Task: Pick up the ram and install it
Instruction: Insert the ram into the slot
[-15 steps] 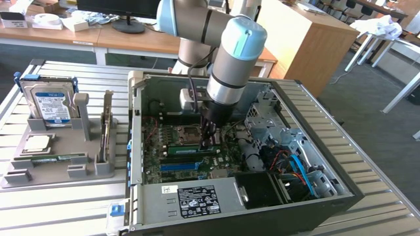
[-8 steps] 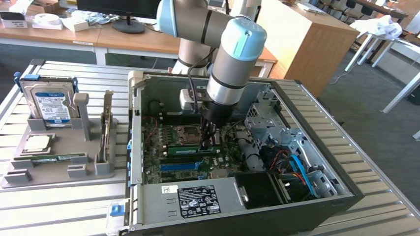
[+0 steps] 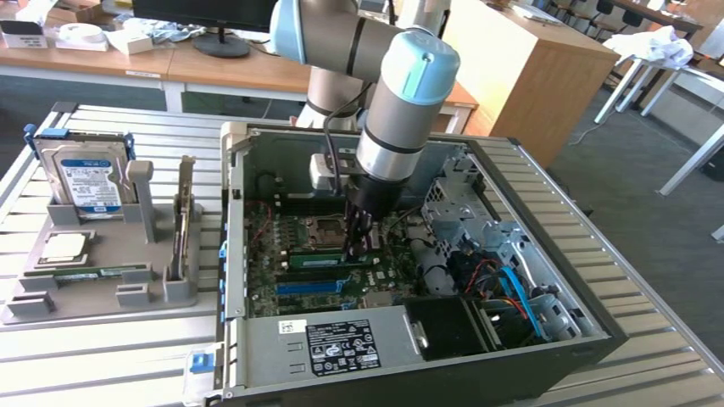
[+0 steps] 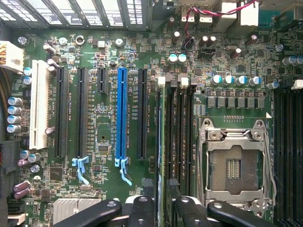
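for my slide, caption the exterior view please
Robot arm's gripper inside the open computer case, over the motherboard beside the processor socket

Nothing readable. power supply label point(image 3: 342, 346) (black print, too small) in front of gripper point(image 3: 362, 248); hard drive label point(image 3: 91, 182) well off toward exterior view's left, equally unreadable.

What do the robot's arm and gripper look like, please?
The arm is built of silver-grey cylindrical segments with light blue caps at the joints. A thin black cable runs beside it toward a small pale box mounted at the wrist. The gripper is black, with round silvery pins on its links.
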Robot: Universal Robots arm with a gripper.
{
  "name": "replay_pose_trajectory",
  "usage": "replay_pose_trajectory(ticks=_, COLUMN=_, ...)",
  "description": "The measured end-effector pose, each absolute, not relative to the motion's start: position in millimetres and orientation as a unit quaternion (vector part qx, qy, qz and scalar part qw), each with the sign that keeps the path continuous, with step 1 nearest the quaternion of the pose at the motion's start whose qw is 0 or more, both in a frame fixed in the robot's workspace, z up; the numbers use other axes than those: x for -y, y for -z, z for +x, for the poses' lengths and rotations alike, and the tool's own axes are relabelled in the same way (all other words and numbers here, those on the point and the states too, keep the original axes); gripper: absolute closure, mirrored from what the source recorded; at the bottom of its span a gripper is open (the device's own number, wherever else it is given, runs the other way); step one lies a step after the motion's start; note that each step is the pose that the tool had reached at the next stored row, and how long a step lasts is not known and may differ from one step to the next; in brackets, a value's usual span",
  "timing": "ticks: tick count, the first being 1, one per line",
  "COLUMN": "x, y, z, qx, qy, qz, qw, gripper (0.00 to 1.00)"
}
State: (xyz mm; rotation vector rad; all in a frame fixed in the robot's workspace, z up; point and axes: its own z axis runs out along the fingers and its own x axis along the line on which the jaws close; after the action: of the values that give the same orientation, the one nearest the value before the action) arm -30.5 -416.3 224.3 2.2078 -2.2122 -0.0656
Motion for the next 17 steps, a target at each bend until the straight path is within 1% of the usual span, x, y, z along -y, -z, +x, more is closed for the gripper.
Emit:
replay_pose_trajectory(ticks=6, x=416.3, y=-226.9, z=-30.6, qx=0.708, qy=0.021, qz=0.706, qw=0.008, gripper=0.75)
replay_pose_trajectory(ticks=17, x=416.3, y=-247.9, z=-30.5, qx=0.708, qy=0.021, qz=0.706, qw=0.008, gripper=0.75)
